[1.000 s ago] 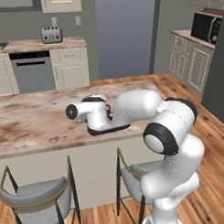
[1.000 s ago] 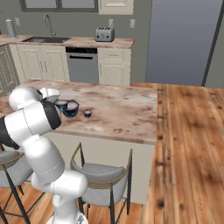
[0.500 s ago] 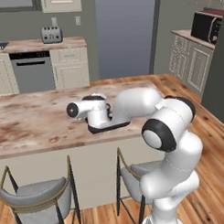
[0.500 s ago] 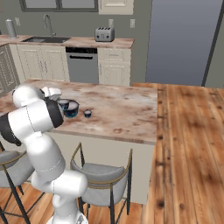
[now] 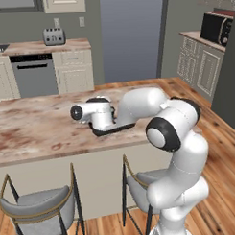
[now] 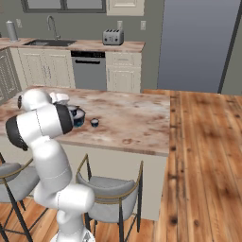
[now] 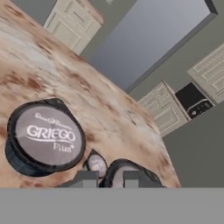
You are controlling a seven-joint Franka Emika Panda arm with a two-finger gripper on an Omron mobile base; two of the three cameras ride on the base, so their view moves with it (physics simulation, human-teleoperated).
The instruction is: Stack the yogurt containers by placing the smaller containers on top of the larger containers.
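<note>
Two dark-blue yogurt containers stand on the marbled island counter [image 7: 52,74], and a third is held up in my gripper. The larger container [image 7: 43,140], with a "GRIEGO Plus" lid, is at the left of the hand view. The tiny container [image 7: 96,162] [image 6: 95,122] stands free beside it. The medium container [image 7: 127,171] [image 6: 77,116] is held up at my fingertips. My gripper [image 7: 111,178] is shut on its near side, with its pale top showing in the narrow gap. In the left base view my white wrist [image 5: 95,113] hangs low over a dark tub [image 5: 110,130] that my arm mostly hides.
Two grey stools [image 5: 39,213] [image 6: 111,198] stand at the island's near side. Bare counter stretches to the right of the tubs [image 6: 137,118]. At the back wall are a toaster [image 5: 53,36], a dishwasher [image 6: 88,71] and a sink [image 6: 49,41]. A microwave [image 5: 214,27] is on the right.
</note>
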